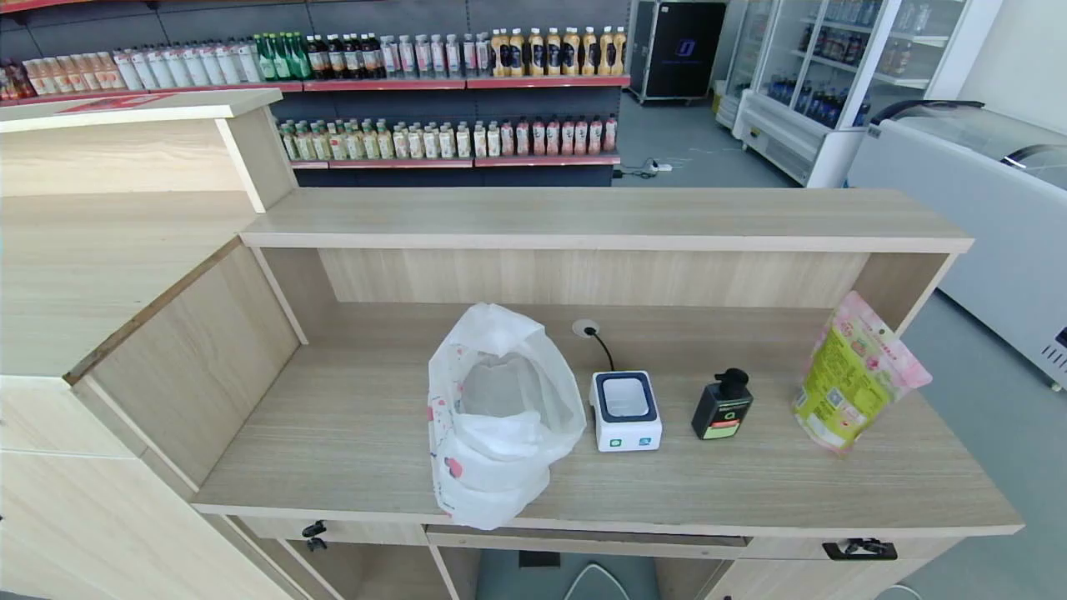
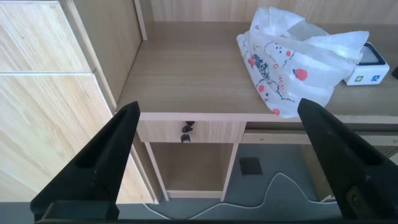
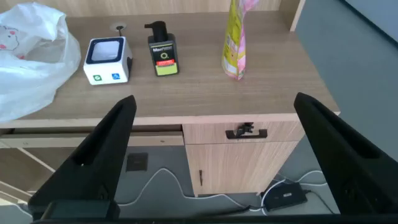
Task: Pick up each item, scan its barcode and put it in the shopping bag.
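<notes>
A white plastic shopping bag (image 1: 498, 417) stands open on the wooden counter (image 1: 350, 433), left of centre. To its right sits the white barcode scanner (image 1: 625, 410) with its dark window facing up. A black pump bottle (image 1: 722, 406) stands right of the scanner, and a green and pink pouch (image 1: 854, 372) stands upright near the counter's right end. My left gripper (image 2: 217, 162) hangs open above and in front of the counter, before the bag (image 2: 298, 56). My right gripper (image 3: 214, 158) is open too, above counter height in front of the counter, facing the scanner (image 3: 107, 60), bottle (image 3: 163, 51) and pouch (image 3: 236, 40).
A raised ledge (image 1: 600, 218) runs along the counter's back, with side walls at both ends. A cable (image 1: 600, 346) runs from the scanner to a hole in the counter. Drawers with black handles (image 3: 247, 131) sit under the front edge. Shelves of bottles stand behind.
</notes>
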Robot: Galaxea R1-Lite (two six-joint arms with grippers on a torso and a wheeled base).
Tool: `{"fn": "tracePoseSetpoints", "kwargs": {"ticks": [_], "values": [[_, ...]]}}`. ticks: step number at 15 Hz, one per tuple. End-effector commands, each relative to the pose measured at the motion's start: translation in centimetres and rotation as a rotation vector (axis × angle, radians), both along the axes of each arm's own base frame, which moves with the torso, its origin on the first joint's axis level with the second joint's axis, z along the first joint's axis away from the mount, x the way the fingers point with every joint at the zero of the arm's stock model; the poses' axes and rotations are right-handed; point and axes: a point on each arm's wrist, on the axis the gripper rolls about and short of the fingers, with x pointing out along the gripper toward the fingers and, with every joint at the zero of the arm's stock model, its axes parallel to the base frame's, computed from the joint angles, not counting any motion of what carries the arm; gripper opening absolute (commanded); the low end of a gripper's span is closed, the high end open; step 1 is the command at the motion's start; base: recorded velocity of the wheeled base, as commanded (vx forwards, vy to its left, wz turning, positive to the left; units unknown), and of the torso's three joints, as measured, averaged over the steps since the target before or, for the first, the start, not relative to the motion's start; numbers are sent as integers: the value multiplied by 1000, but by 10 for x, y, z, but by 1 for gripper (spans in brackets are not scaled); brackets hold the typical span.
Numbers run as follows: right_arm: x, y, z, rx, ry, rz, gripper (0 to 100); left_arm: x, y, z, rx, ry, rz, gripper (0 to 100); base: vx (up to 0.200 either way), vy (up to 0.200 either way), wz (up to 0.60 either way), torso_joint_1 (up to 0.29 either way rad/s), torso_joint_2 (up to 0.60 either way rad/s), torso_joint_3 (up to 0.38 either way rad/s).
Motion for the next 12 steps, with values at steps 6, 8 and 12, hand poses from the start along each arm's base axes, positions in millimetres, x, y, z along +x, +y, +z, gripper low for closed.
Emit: {"fn": "tracePoseSetpoints", "kwargs": {"ticks": [6, 8, 12], "values": [[114, 2, 177, -45, 110, 112, 100, 0, 0, 0, -1, 1, 0, 100, 0, 0, 0, 0, 0, 0], [167, -4, 163, -24, 236, 76, 100, 0, 0, 0, -1, 1, 0, 100, 0, 0, 0, 0, 0, 0], [252, -10, 115, -87, 325, 90, 100, 0, 0, 0, -1, 1, 0, 100, 0, 0, 0, 0, 0, 0]]}}
